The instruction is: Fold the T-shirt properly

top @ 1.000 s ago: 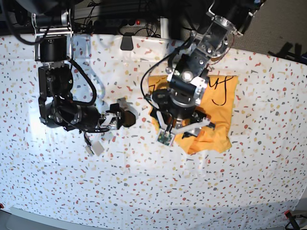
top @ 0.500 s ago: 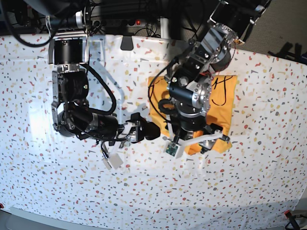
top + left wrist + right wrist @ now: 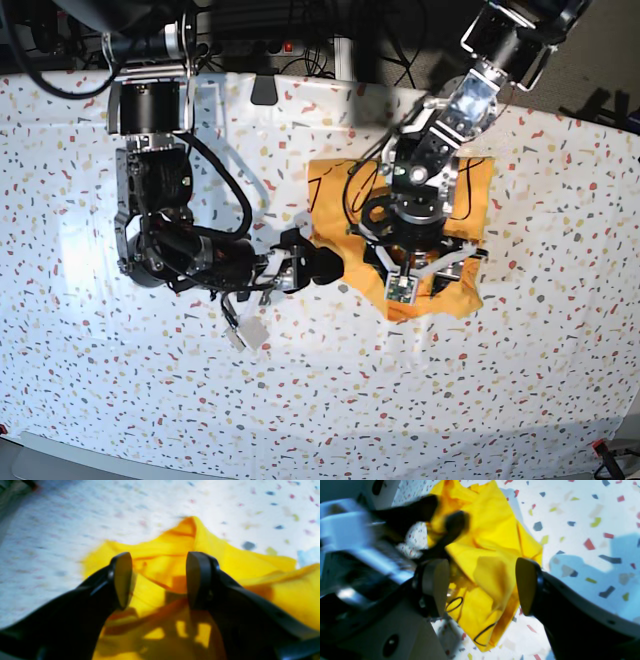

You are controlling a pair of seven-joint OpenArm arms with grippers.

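right arm has slid in since a sec ago, its fingers (image 3: 433, 585) spread at the T-shirt (image 3: 462, 205) edge; left fingers (image 3: 123, 577) spread above rumpled cloth

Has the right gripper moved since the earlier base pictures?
Yes. The right gripper has travelled rightward across the tablecloth, and now reaches the left edge of the T-shirt.

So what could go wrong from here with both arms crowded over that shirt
1. The right gripper and left gripper work close together at the T-shirt; they could collide.
2. The shirt lies bunched and ridged beneath the open left gripper, so a pinch may catch several layers and spoil the fold.
3. A low pinch might snag the tablecloth too.
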